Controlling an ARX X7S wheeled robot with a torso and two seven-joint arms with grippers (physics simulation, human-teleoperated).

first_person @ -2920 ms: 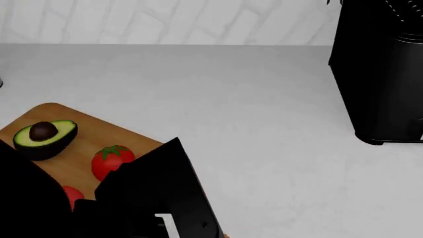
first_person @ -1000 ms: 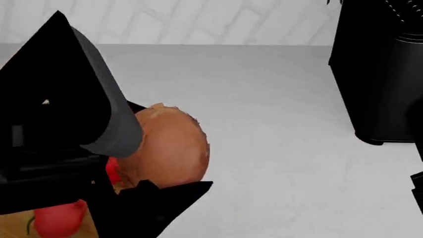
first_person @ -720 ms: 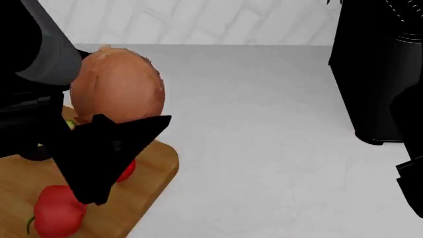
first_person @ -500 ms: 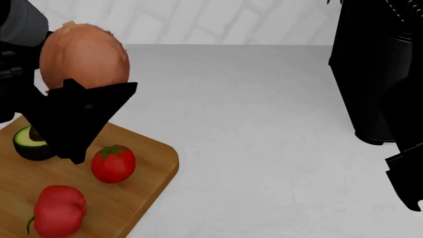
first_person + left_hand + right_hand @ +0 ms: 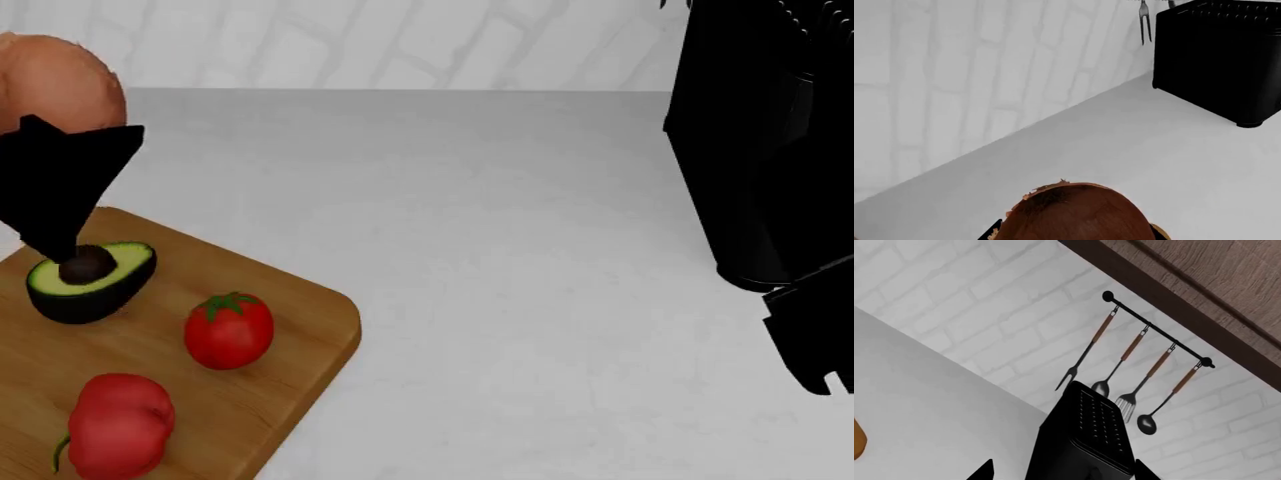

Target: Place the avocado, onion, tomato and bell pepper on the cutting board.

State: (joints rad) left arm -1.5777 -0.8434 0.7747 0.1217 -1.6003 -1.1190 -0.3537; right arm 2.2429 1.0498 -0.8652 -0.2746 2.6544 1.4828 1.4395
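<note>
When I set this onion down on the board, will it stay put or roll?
Likely to roll: the onion looks round and smooth, with no flat face showing. It probably counts as rigid, so the left end effector should not crush it. Release low on the bare cutting board, since the tomato and avocado sit close.

Avocado (image 5: 88,280), tomato (image 5: 228,330), bell pepper (image 5: 120,424) on cutting board (image 5: 300,330).

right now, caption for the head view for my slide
Left gripper holds the onion above the cutting board, where avocado, tomato and bell pepper sit.

No readable text, label, brand, number or sign appears on anything.
</note>
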